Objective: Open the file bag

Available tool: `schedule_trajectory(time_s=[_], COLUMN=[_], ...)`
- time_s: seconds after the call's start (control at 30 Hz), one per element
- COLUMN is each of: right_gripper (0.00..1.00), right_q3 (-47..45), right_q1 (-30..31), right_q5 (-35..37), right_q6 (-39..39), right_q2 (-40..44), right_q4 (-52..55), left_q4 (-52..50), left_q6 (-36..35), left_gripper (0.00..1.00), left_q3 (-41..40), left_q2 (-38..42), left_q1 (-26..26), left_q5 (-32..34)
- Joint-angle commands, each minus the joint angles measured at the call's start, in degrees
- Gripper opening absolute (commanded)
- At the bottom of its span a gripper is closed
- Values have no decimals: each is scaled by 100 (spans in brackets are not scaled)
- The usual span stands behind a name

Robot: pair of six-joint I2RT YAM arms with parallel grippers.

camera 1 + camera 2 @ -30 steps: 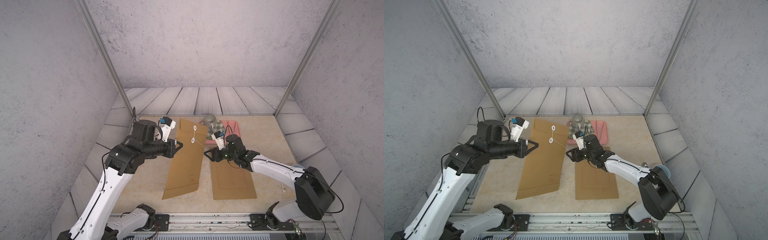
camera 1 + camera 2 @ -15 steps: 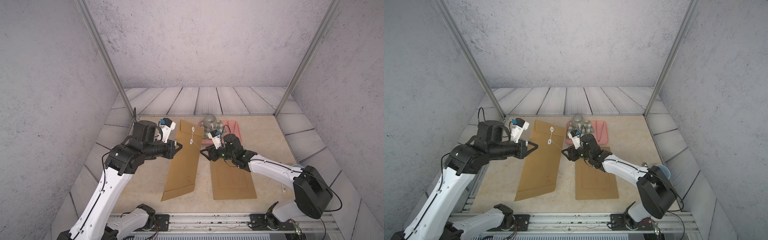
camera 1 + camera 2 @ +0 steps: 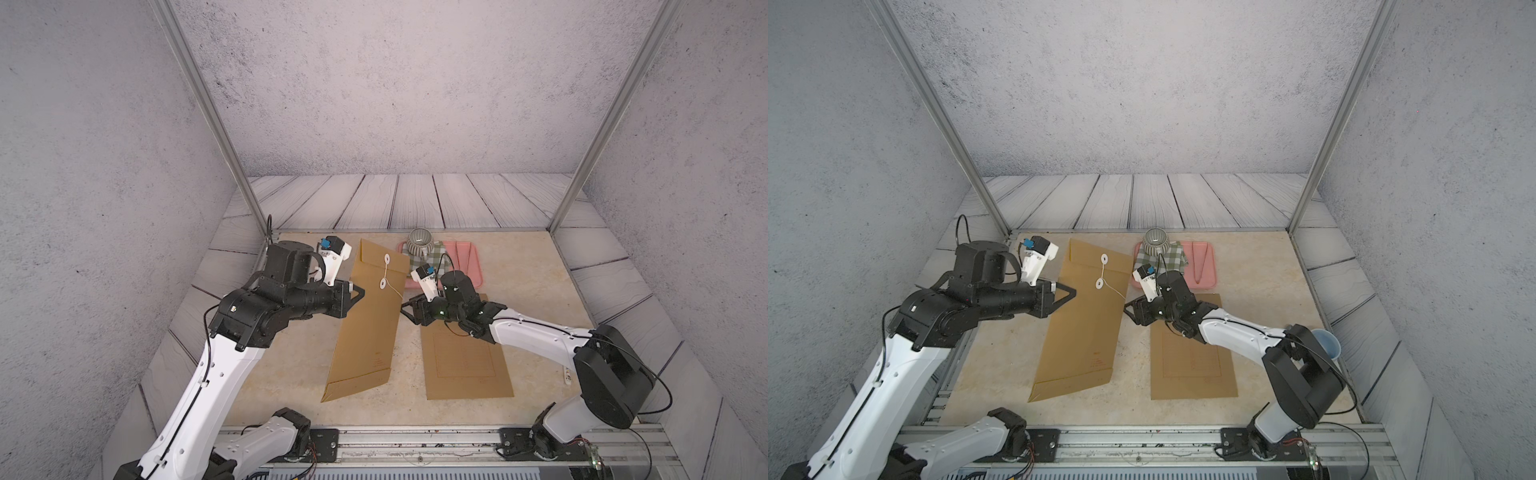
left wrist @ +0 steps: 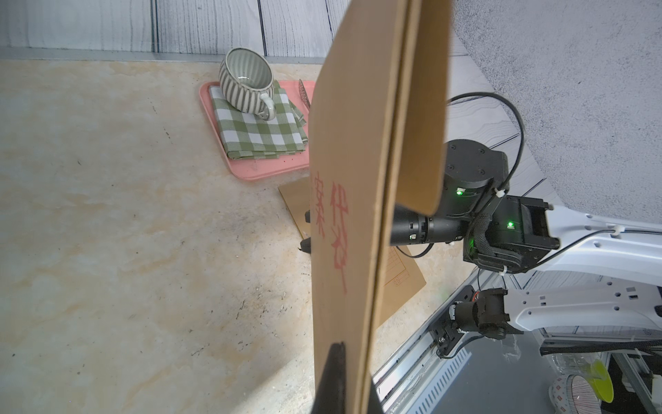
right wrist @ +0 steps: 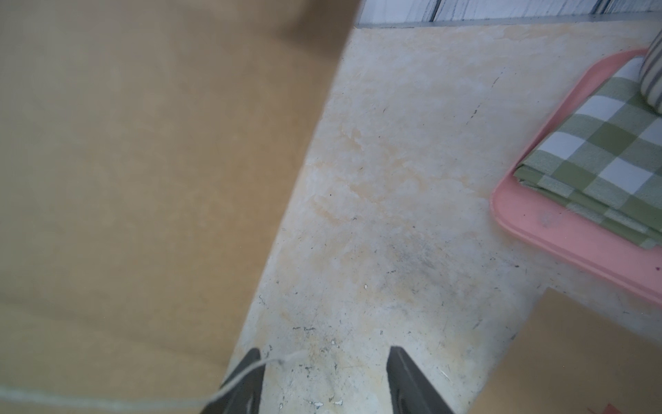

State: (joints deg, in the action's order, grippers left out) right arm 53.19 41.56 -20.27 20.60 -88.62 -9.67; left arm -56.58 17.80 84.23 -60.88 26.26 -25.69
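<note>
My left gripper [image 3: 358, 292] [image 3: 1072, 292] is shut on the left edge of the brown file bag [image 3: 365, 332] [image 3: 1079, 332], which is held tilted up with its lower end above the table. In the left wrist view one dark finger [image 4: 331, 376] lies flat against the bag [image 4: 344, 179], and the flap [image 4: 422, 107] stands slightly away. Two white discs [image 3: 387, 258] [image 3: 382, 284] sit near the top. A white string [image 3: 395, 291] [image 3: 1115, 289] runs from the lower disc toward my right gripper [image 3: 405, 309] [image 3: 1128, 309]. That gripper [image 5: 324, 349] is open, and the string's loose end [image 5: 250, 369] crosses one finger.
A second brown envelope [image 3: 465, 365] lies flat under the right arm. Behind it a pink tray [image 3: 469, 266] carries a green checked cloth [image 4: 258, 129] and a striped mug [image 3: 419, 241]. A pale blue cup [image 3: 1325, 340] stands at the right. Metal posts mark the back corners.
My right gripper has moved left toward the bag's right edge and its jaws have narrowed somewhat. The left gripper still holds the bag, which has shifted slightly left.
</note>
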Motion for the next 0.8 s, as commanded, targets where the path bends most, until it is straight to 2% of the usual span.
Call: schedule_trajectory(time_s=[0.0, 0.1, 0.33, 0.53, 0.77], right_gripper=[49, 35, 20, 0, 0], right_q3=[165, 139, -1, -54, -155], right_q1=[55, 71, 89, 90, 98], right_q5=[124, 163, 293, 760, 1596], right_q6=[-43, -43, -71, -64, -55], right_q2=[-10, 36, 175, 336, 677], right_q4=[27, 36, 66, 337, 916], left_q4=[92, 110, 135, 192, 449], left_q6=[-84, -93, -93, -102, -110], left_gripper=[0, 0, 0, 0, 0], left_q3=[-26, -73, -149, -289, -611], left_q2=[48, 55, 54, 37, 61], left_q1=[37, 34, 37, 37, 37], left_q5=[19, 48, 80, 143, 346])
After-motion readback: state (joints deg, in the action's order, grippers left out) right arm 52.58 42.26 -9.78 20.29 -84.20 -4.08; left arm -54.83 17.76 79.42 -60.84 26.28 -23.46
